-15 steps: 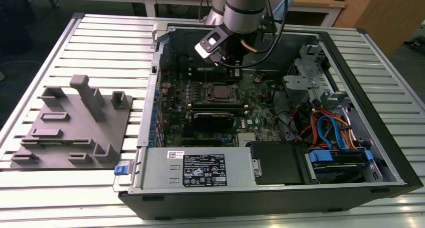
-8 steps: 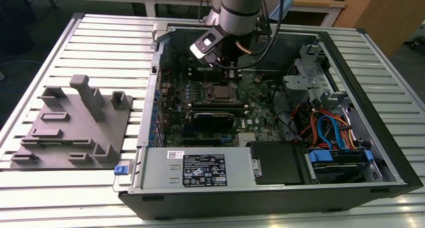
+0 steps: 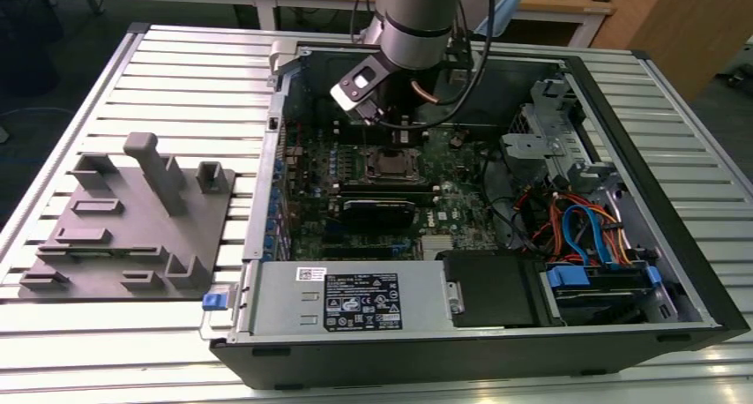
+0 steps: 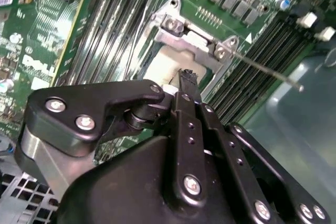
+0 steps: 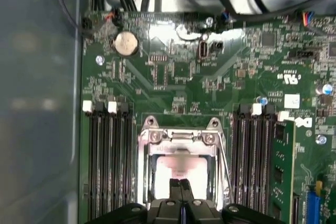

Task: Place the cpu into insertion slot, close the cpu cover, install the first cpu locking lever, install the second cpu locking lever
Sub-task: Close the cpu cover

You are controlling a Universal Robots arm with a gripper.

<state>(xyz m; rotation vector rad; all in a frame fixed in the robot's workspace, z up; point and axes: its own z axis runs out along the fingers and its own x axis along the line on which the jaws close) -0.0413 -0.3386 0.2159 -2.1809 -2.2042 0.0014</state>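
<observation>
right now the fingers (image 5: 177, 188) are squeezed shut with nothing between them. their tips hang just over the cpu (image 5: 181, 167). the cpu is the pale shiny square lying in the slot (image 3: 386, 163), in the middle of the green board (image 5: 173, 77). the metal cover (image 5: 181, 139) seems to lie flat around the cpu, but i cannot be sure it is all the way down.

i think the job in hand is closing the cover. a good push would be slow and straight down, on the metal frame and not on the chip, so nothing slides or bends.

counting: one cpu, one slot, one cover and two fingers. in the second wrist view one thin lever rod (image 4: 265, 68) sticks out to the side. there is also one round battery (image 5: 126, 43), and one grey tray (image 3: 130, 219) on the bench (image 3: 70, 351).
</observation>
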